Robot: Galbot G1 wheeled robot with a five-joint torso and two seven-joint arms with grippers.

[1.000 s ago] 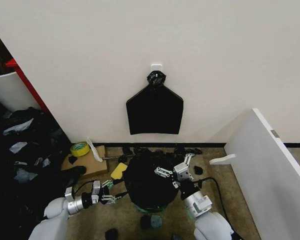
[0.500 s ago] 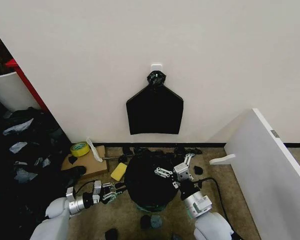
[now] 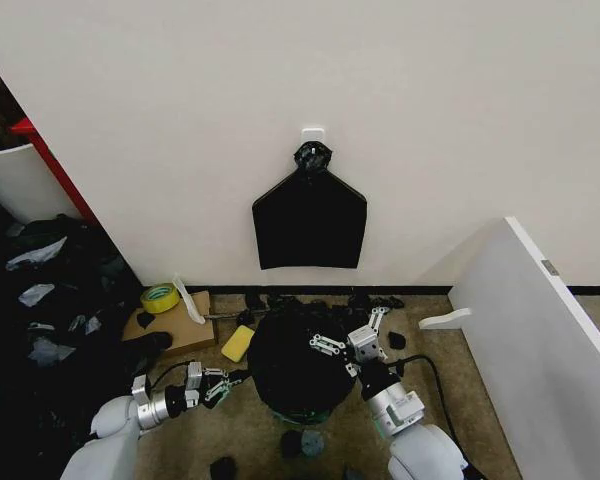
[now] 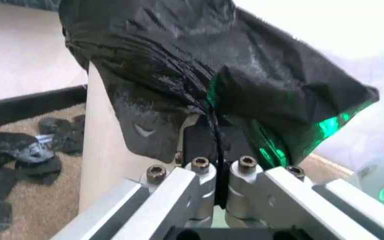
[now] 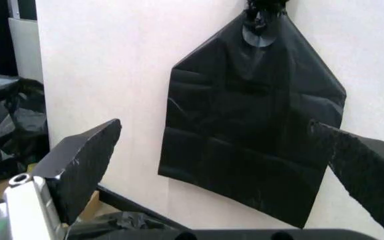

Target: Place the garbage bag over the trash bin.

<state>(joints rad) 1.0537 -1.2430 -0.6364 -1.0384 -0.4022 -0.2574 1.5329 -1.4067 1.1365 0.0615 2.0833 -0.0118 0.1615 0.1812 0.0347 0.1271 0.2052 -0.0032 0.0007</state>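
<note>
On the floor below the hanging bundle of bags [image 3: 310,218], the garbage bag [image 3: 298,360] drapes the trash bin [image 4: 108,145]; left pincer [image 4: 213,146] clamps its hem, right pincer [image 3: 348,344] spread wide above; pull down evenly, avoiding tears.

Left tool [image 4: 215,145] pinched on garbage bag [image 4: 199,65] against trash bin [image 4: 108,165].

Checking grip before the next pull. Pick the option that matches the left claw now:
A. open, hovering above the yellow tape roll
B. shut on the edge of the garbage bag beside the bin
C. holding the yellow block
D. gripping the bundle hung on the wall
B. The left wrist view shows the left claw closed on a fold of the garbage bag against the side of the trash bin.
</note>
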